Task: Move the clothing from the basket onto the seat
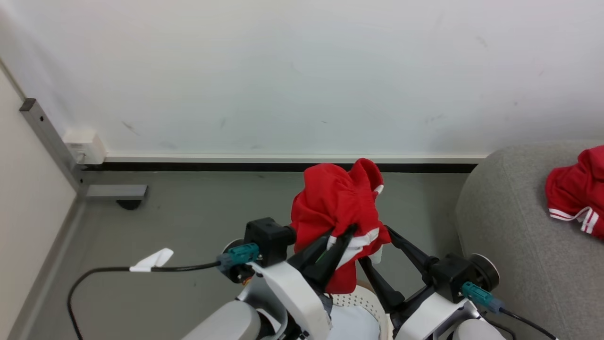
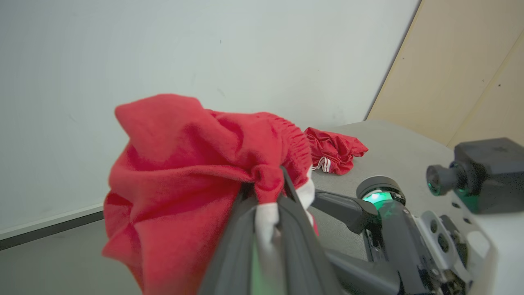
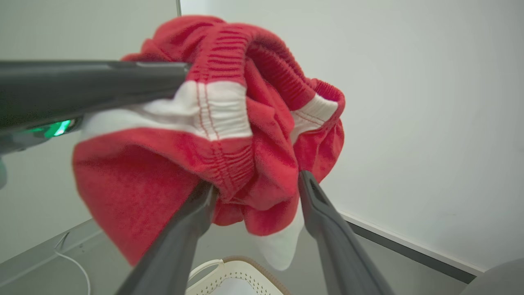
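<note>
Tight pinch of the left gripper (image 1: 340,234) on the white-striped trim of one red garment (image 1: 335,198), held up off the floor (image 1: 212,212), with the bulk of the cloth bunched beyond and around the fingertips.

Just beside it on the right, the right gripper (image 3: 256,186), fingers spread wide apart, with a fold of that same garment hanging down between them. Pressing on the cloth or merely brushing it: impossible to tell. Just above those fingers in the right wrist view, the left arm's dark finger lying crosswise.

Directly under both grippers, the basket (image 1: 365,296): perforated cream wall, brown rim, a pale pad (image 1: 351,323) inside.

Close off the right gripper's right side, the grey seat (image 1: 509,226), with the second red garment (image 1: 575,193) crumpled on top, well apart from the held one. Between held cloth and seat, the right gripper's own fingers and wrist.

Ahead of the fingertips, grey floor, a black skirting strip (image 1: 236,167) and the white wall (image 1: 302,71). Off the left gripper's left side, a black cable (image 1: 104,270) with a white tag (image 1: 153,259) trailing over the floor. Farther that way, a metal post (image 1: 47,134) and a white box (image 1: 85,146) in the corner.
</note>
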{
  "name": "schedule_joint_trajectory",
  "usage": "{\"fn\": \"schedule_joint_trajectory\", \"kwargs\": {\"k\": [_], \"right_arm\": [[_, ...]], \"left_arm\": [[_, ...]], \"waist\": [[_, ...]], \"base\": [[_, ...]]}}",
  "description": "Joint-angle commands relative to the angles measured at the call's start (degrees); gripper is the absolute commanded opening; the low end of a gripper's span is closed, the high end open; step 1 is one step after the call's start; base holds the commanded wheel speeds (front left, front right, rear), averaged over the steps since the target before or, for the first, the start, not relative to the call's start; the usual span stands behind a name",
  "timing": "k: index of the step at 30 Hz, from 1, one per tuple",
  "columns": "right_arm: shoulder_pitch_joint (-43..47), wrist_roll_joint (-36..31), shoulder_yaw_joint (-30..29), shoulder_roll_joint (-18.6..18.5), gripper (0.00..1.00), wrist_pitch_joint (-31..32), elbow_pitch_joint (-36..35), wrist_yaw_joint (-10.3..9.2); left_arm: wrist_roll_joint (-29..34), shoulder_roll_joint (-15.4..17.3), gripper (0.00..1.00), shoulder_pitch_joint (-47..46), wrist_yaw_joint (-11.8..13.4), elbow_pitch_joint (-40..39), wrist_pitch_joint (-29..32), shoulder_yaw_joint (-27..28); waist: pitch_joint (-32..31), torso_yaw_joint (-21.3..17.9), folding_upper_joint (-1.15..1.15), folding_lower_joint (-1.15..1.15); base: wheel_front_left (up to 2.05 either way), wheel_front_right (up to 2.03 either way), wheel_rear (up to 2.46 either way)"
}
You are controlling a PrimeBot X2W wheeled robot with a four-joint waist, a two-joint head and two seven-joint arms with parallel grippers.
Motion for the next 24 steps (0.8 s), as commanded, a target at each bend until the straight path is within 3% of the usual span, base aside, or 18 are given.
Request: {"fn": "schedule_joint_trajectory", "kwargs": {"k": [1,16,17,18,19,24], "right_arm": [[-1.33,0.11,-0.01,0.47,1.0,0.08,1.82,-0.13],[-8.47,2.91,5.9,-2.02,1.0,-1.89,12.14,-0.13],[-8.55,3.54,6.7,-2.31,0.9,-2.15,12.37,-0.13],[-8.78,4.03,7.25,-2.48,0.33,-2.32,12.5,-0.13],[-9.0,4.59,7.74,-2.64,0.0,-2.59,12.55,-0.13],[-9.07,7.31,9.88,-3.4,0.0,-3.26,13.14,-0.13]], "left_arm": [[0.21,-0.45,0.0,-0.59,-0.56,0.37,0.44,-0.74],[-0.77,-2.85,0.0,1.01,-2.9,2.94,3.52,-6.45],[-0.88,-2.87,0.0,1.13,-2.83,3.09,3.61,-6.48],[-1.04,-2.84,0.0,1.21,-2.69,3.25,3.64,-6.42],[-1.06,-2.76,0.0,1.28,-2.48,3.38,3.67,-6.32],[-1.24,-2.09,0.0,1.55,-2.04,3.68,3.33,-5.76]], "waist": [[-0.44,1.46,0.0,0.0],[-2.85,8.45,0.0,0.0],[-3.03,8.82,0.0,0.0],[-3.19,9.14,0.0,0.0],[-3.32,9.39,0.0,0.0],[-3.35,9.58,0.0,0.0]], "base": [[0.0,0.0,0.0],[0.0,0.0,0.0],[0.0,0.0,0.0],[0.0,0.0,0.0],[0.0,0.0,0.0],[0.0,0.0,0.0]]}}
